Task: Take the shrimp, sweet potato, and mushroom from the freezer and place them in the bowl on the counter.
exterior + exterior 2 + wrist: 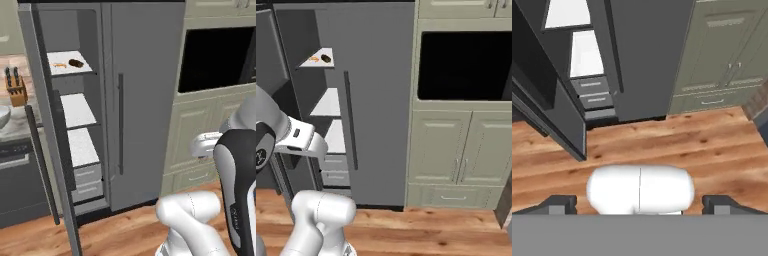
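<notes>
Freezer (145, 100) fills centre of both base views: tall dark grey unit, left door (47, 145) swung open toward cam, right door shut w/ long vertical bar handle (120, 125).

Pale green cabinets (461, 145) at 3 o'clock of freezer, w/ a dark oven recess (463, 65) above them.

Wood floor (662, 145) runs under all of it.

Arm (235, 190) is folded low at 5 o'clock in left base view, well apart from the open compartment.

Surface (17, 127) at 9 o'clock of freezer, pale marbled slab. Bowl (3, 116) sits on it, cut by frame edge. Knife block (16, 90) behind it, at bowl's 1 o'clock.

Inside freezer: 3 white shelves stacked, low drawers (87, 180) under them. Top shelf (67, 62) carries the items; the two lower shelves look bare.

Shrimp (59, 64), thin orange piece, lies on top shelf. A dark brown lump (76, 63) sits just beside it at 3 o'clock, prob sweet potato or mushroom, can't tell which. Third item not made out.

Claw (640, 205): hand view looks down at floor and freezer base, tips at far 7 and 5 o'clock of frame, i.e. spread fully wide, nothing between them.
</notes>
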